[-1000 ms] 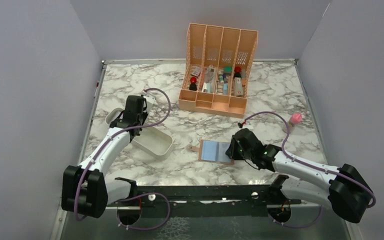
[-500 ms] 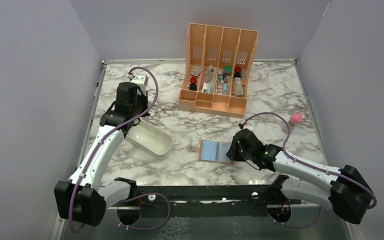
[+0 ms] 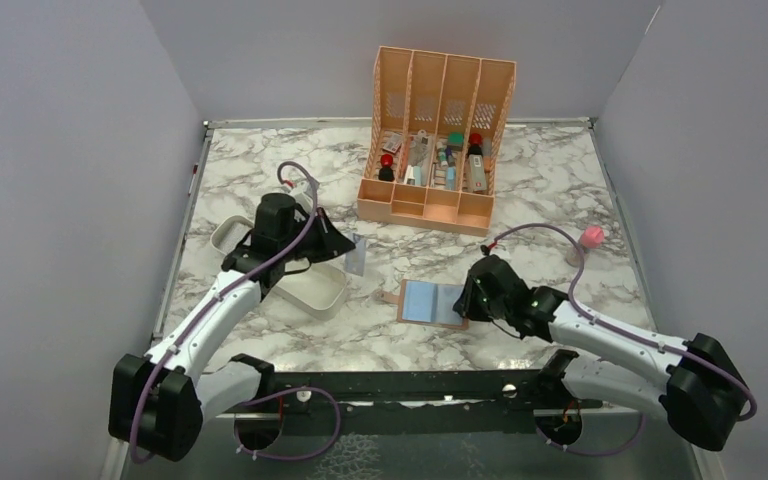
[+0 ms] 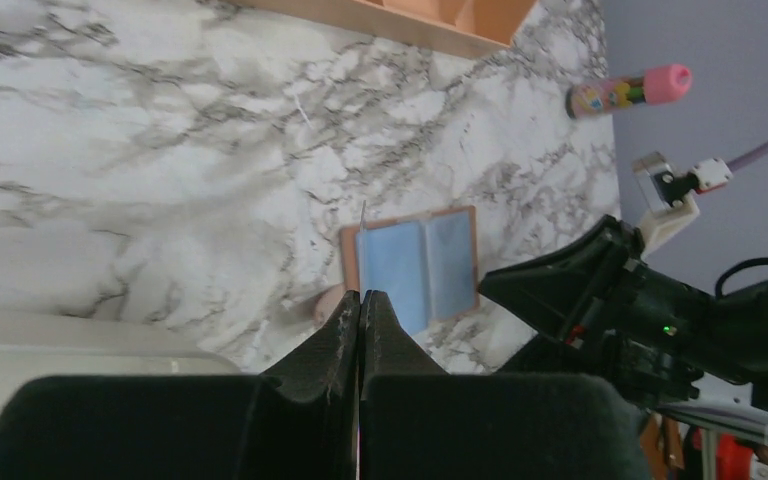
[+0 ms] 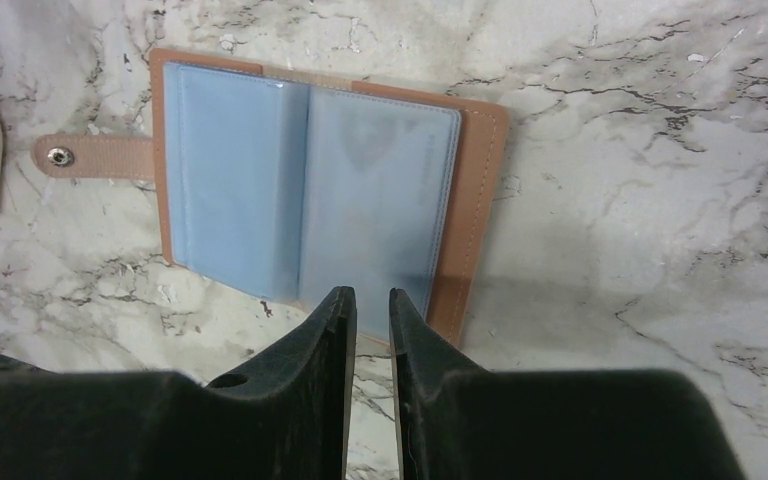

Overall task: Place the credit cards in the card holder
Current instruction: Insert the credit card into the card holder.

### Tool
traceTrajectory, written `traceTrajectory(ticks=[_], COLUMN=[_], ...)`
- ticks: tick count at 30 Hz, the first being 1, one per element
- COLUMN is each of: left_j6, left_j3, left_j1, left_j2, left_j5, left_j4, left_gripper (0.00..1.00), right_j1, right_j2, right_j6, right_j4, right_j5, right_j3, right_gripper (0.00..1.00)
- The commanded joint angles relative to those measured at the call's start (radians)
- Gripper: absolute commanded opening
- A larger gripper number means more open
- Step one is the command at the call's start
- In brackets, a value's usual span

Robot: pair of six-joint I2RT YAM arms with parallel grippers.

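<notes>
Left gripper (image 3: pixel 344 246) points 3 o'clock, pinched flat on a card (image 3: pixel 356 257); right gripper (image 5: pixel 371 298) points 9 o'clock, fingers barely parted.

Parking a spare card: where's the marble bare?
Bare: far-left corner, between organizer and left wall; also right of the organizer, beyond the pink-capped tube. Crowded: between white tray and card holder, where the left gripper holds a card.

A lab test booth: plain grey walls (image 3: pixel 60 150) enclose a marble-patterned robot table (image 3: pixel 560 170).
</notes>
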Motion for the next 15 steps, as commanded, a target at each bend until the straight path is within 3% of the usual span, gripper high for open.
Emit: traceTrajectory(ticks=[1,10,15], left_j6=[-0.143,-0.282,-0.321], left_j3=[-0.038,-0.117,-0.109], left_j1=[-0.114,-0.322,-0.425], left_j2=[0.026,0.157,0.282], left_j5=[0.026,-0.064,-0.135], left_j4=[0.2,0.483,0.539], left_gripper=[0.0,0.0,0.0], right_j1=[-0.003,-0.004,-0.004], right_j2=[0.052,0.157,0.183], right_j6=[0.003,-0.035,-0.033], right_j4=[0.004,-0.019,-0.011], right_j5=[0.034,0.161,0.161], right_j3=[0.043,0.09,0.069], right_gripper=[0.23,0.23,0.23])
